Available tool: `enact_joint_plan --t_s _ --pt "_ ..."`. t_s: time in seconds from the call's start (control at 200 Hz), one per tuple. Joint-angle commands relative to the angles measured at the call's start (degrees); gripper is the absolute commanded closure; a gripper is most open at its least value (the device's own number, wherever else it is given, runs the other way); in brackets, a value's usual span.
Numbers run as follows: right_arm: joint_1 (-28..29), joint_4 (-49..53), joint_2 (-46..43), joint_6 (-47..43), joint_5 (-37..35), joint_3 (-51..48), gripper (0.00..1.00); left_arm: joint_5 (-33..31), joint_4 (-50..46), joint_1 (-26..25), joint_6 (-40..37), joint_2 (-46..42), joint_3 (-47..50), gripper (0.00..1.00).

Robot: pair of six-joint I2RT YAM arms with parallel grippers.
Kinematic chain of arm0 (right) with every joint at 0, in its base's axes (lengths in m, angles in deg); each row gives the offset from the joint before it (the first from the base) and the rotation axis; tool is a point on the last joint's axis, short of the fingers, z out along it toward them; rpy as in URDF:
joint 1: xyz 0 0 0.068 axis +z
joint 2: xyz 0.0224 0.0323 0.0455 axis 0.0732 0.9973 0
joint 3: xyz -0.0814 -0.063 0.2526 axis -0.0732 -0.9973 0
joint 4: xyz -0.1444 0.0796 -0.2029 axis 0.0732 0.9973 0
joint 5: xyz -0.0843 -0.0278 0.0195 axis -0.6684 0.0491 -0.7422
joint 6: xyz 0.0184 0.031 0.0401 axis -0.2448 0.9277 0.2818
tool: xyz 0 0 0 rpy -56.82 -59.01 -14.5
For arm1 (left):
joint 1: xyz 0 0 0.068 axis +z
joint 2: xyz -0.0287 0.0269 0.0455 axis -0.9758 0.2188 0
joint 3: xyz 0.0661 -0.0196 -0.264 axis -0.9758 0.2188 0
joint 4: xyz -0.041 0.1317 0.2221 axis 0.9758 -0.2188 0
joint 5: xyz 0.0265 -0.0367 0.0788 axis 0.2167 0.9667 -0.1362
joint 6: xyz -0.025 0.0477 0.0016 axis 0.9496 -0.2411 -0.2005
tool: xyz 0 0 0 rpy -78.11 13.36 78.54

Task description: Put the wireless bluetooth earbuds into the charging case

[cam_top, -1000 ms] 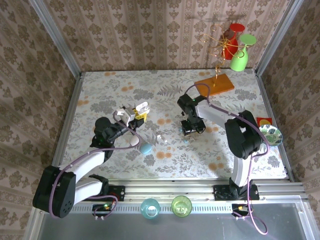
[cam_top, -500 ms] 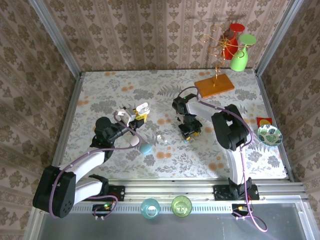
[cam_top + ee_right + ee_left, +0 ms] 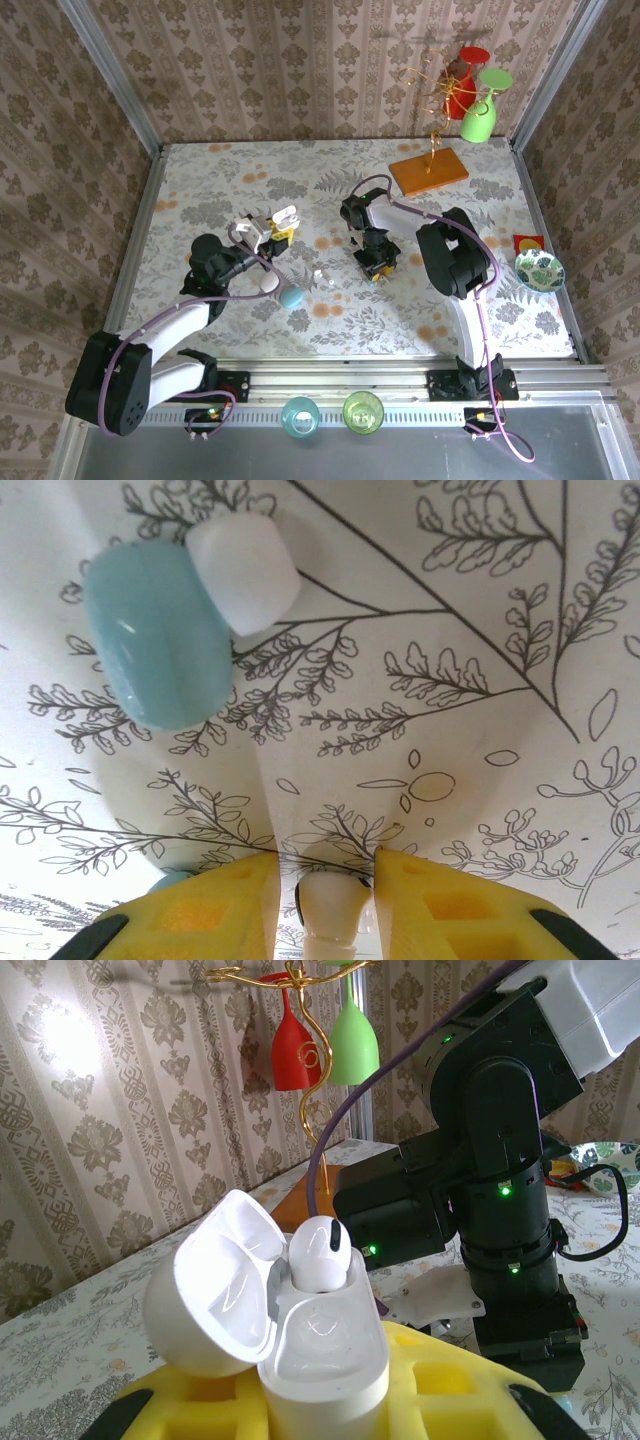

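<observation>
Floral table [image 3: 205, 185]: left gripper [image 3: 277, 229] clamped on open charging case [image 3: 322, 1360], seated earbud [image 3: 318, 1252] inside; right gripper [image 3: 325, 902] jaws narrowly apart astride loose white earbud [image 3: 334, 908].

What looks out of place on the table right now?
A teal earbud lies loose on the table, outside any case. The open white case holds just one white earbud; its other slot looks empty.

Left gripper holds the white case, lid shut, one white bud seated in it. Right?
No, the lid is open, swung back to the left; the left wrist view shows it. The rest stands: the left gripper holds the white case with one white bud seated in it.
</observation>
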Motion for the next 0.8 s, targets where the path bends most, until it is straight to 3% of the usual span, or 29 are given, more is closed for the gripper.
enact_joint_plan --t_s 0.0,0.52,0.795 --pt "0.24 4.23 0.58 -1.23 -1.62 -0.74 0.66 0.02 0.71 -0.33 -1.32 -0.57 0.04 1.00" --pt "0.77 5.27 -1.23 -1.58 -1.36 -0.91 0.62 0.02 0.62 -0.33 -1.25 -0.32 -0.06 1.00" --pt "0.59 2.56 0.62 -2.11 -0.70 -1.69 0.66 0.02 0.67 -0.37 -1.16 -0.22 -0.07 1.00"
